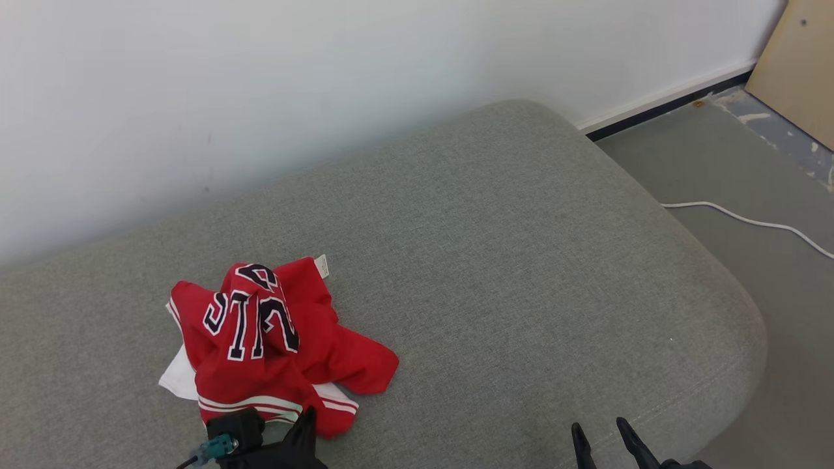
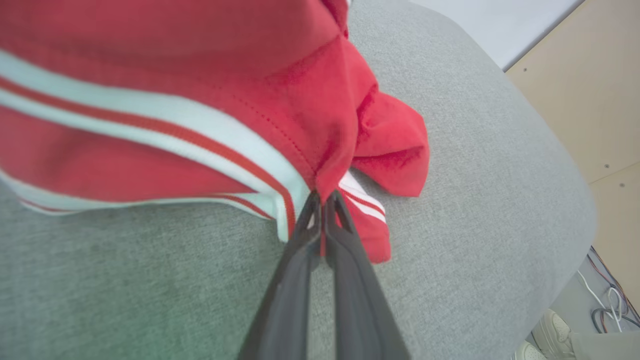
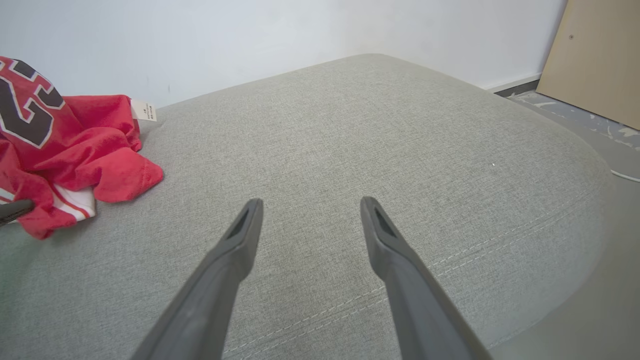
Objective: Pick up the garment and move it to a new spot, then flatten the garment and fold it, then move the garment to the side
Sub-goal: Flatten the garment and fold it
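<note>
**Hem pinched, lift comes next**

The left fingers [image 2: 322, 200] are pressed almost together on a thin fold of the red garment [image 1: 260, 345], right at its striped hem. The rest of it lies crumpled just beyond their tips on the grey cushion [image 1: 521, 260]. The right fingers [image 3: 309, 210] stand wide apart and hold nothing, with the garment well off to their left.

This looks like the first step, the pick-up. The next move probably calls for a steady rise, since so small a pinch could slip, then a carry to bare cushion.

Left pincer [image 2: 322, 200] pinches the red garment's [image 2: 200, 90] hem.
</note>
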